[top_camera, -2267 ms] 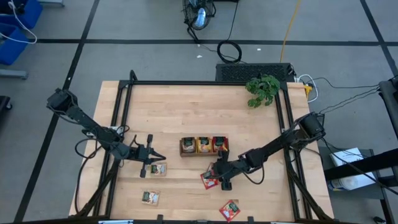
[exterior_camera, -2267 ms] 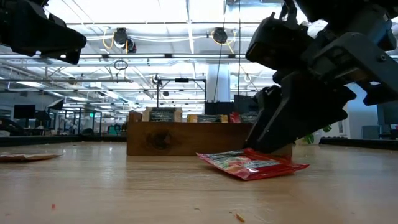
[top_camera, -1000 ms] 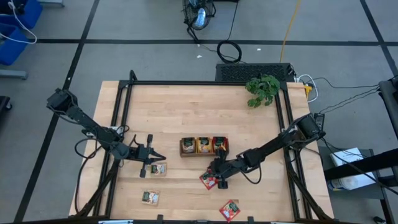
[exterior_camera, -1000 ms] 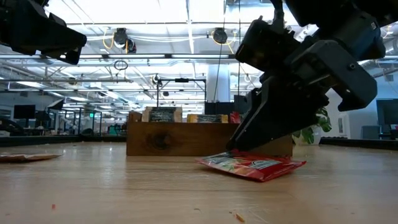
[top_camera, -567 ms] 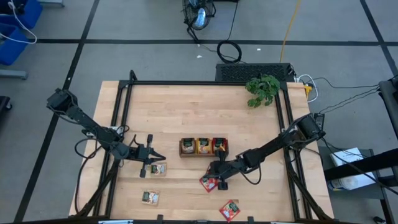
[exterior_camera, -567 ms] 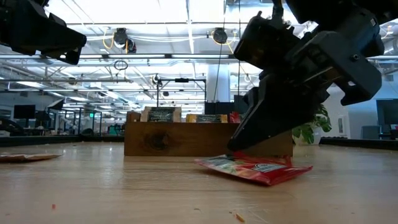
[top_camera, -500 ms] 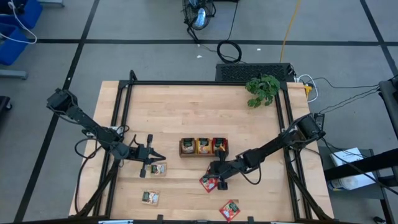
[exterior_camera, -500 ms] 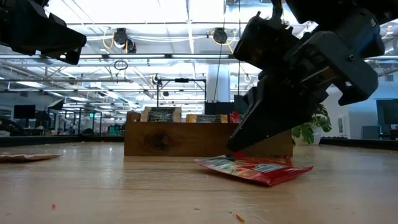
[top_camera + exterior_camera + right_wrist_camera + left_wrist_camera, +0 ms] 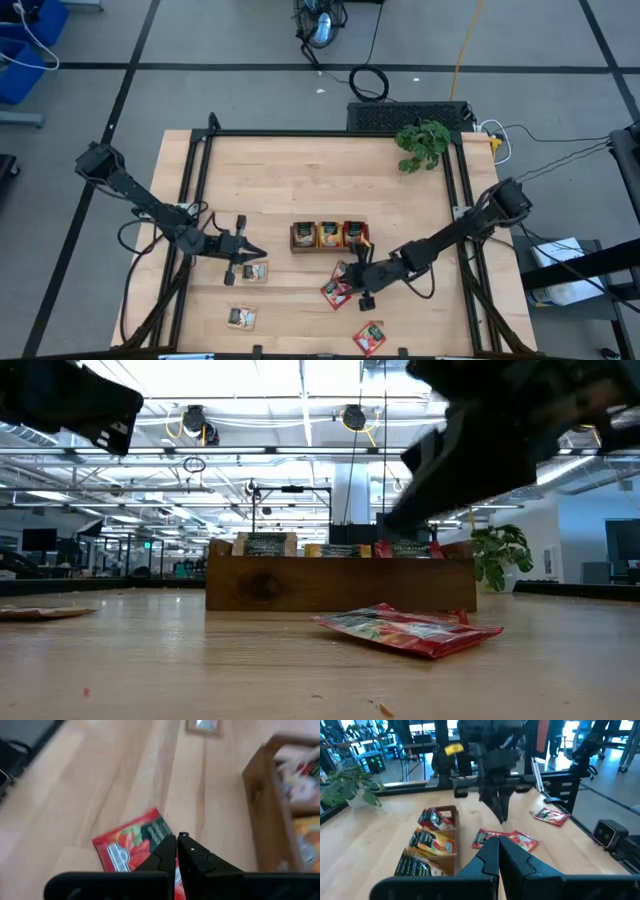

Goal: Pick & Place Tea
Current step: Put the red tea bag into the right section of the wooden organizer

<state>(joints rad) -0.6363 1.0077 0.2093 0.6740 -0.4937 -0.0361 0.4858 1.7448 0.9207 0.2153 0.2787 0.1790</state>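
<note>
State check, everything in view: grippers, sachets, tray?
left gripper: shut, empty, above the table.
right gripper: shut, empty, raised over the red sachet.
red sachet: flat on the table, in front of the tray, not gripped.
front red sachet: flat, near the table's front edge.
two left sachets: flat on the table.
tray: all three compartments hold sachets.

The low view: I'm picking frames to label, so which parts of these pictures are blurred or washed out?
Low view: the right arm is a smeared dark shape against glaring ceiling lights, while the red sachet is sharp. Right wrist view: the tray and the sachets in it are streaked with blur. High view: evenly lit and crisp.
</note>
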